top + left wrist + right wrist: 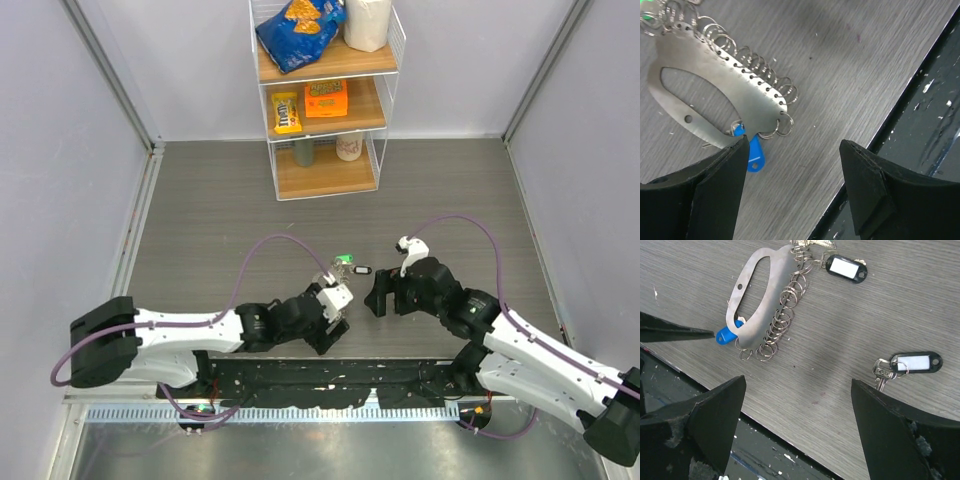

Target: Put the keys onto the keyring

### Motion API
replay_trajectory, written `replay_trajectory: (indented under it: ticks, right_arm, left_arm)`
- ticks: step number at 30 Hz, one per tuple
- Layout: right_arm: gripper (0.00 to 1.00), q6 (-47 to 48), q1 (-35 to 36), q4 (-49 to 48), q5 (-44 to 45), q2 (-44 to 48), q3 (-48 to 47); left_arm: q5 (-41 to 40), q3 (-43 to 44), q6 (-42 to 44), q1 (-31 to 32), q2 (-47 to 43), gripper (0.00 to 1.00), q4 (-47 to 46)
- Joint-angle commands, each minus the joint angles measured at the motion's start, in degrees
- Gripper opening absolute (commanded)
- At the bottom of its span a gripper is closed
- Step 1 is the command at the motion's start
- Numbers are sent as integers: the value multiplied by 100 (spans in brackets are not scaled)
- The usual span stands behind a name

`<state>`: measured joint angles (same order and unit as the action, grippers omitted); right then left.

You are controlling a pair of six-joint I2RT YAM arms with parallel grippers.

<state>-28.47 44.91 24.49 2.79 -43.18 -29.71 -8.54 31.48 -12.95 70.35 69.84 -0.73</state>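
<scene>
The keyring (pixel 756 300) lies flat on the grey wood-grain desk (pixel 840 325) near its front edge, between the two arms. It is a flat metal plate with a long oval cut-out and a row of small split rings (pixel 785 315) along one edge. A blue tag (pixel 725 335) hangs at the end of the keyring nearest the front edge, and a green tag (pixel 344 259) shows at its far end in the top view. The left gripper (pixel 794 150) stands open with nothing between its fingers. It is low over the desk just beside the keyring, and one fingertip (pixel 735 155) is right at the blue tag, though I cannot tell whether it touches. The right gripper (pixel 798 385) is also spread wide and holds nothing, hovering over bare desk to the side of the keyring. Both keys (pixel 883 373) lie on the desk, each with a black tag bearing a white label. One, with its tag (pixel 845 267), lies right at the far end of the keyring among the rings there, and whether it is hooked on cannot be told. The other, with its tag (pixel 915 362), lies well apart from the keyring, close to the right gripper's outer finger. A wire shelf (pixel 325 170) with snack packs stands at the far side of the desk.
</scene>
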Motion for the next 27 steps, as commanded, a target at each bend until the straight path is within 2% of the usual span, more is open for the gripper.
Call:
replay_trajectory:
  ticks: [1, 6, 17, 27]
  right_arm:
    - [92, -106, 53, -120, -191, -103, -96]
    - [92, -133, 106, -146, -400, -270, -184]
    - [91, -168, 273, -146, -489, -692, -430]
    - [91, -168, 388, -120, -472, -859, -553]
  left_arm:
    - [-1122, 454, -278, 470, 458, 76, 56]
    - [-1800, 605, -427, 726, 741, 72, 320]
    - [-1941, 666, -638, 858, 952, 59, 302]
    - [-1801, 789, -726, 1007, 1154, 56, 223]
